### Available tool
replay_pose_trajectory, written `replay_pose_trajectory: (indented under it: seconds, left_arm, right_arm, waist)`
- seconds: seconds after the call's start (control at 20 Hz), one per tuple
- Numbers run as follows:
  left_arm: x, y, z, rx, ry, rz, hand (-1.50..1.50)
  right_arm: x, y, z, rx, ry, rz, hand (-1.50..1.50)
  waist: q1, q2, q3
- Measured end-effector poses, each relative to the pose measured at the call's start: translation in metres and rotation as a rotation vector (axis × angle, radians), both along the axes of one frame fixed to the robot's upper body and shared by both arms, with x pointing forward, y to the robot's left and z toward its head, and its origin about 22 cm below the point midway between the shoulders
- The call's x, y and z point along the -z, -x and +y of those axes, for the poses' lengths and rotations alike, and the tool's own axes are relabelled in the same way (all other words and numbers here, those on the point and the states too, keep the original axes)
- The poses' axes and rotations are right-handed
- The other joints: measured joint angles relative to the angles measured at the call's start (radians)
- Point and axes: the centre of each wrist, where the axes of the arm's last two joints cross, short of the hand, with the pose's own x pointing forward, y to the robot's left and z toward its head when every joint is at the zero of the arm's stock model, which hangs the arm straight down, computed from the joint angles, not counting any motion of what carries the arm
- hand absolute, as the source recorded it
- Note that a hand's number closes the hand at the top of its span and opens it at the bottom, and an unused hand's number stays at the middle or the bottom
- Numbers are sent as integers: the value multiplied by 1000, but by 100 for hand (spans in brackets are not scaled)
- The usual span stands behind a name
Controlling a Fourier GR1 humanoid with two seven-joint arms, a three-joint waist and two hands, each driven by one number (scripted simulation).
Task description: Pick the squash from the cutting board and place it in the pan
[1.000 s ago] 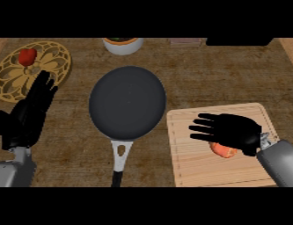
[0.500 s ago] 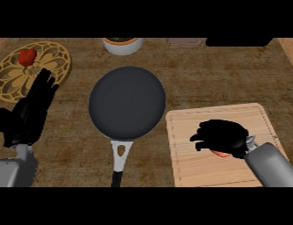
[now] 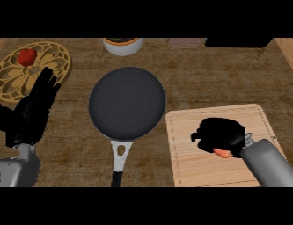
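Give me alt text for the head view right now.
The black right hand curls over an orange squash on the light wooden cutting board. Left of it sits an empty dark round pan; the open left hand rests further left.

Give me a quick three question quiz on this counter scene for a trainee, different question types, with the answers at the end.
1. True or false: the pan already holds the squash.
2. Which hand is curled over the squash on the cutting board: A left hand, B right hand?
3. Fill in: the red item lies on the ____ trivet.

Key: 1 false; 2 B; 3 yellow.
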Motion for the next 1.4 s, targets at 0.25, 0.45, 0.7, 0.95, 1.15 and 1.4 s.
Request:
replay_pose_trajectory:
  seconds: [0.25,0.45,0.7,0.95,1.15,1.4]
  left_arm:
    - [2,1,2,0,4,6,0]
    - [5,2,5,-11,3,15,0]
    - [7,3,7,-16,-1,29,0]
    - [10,3,4,3,-1,41,0]
    - [8,0,-1,36,-2,38,0]
    - [5,-6,-13,83,0,25,0]
  right_arm:
    - [-1,-1,23,114,-81,0,150]
    - [3,3,60,378,-132,-6,150]
    - [-16,0,83,649,-195,-128,150]
    - [-63,-6,109,836,-291,-372,150]
    - [-100,-5,133,965,-360,-531,150]
    - [-135,0,162,1138,-432,-656,150]
  waist:
    - [-5,1,0]
    - [-20,-6,-3]
    - [-17,-20,3]
    - [15,-30,5]
    - [51,-26,5]
    - [96,-12,5]
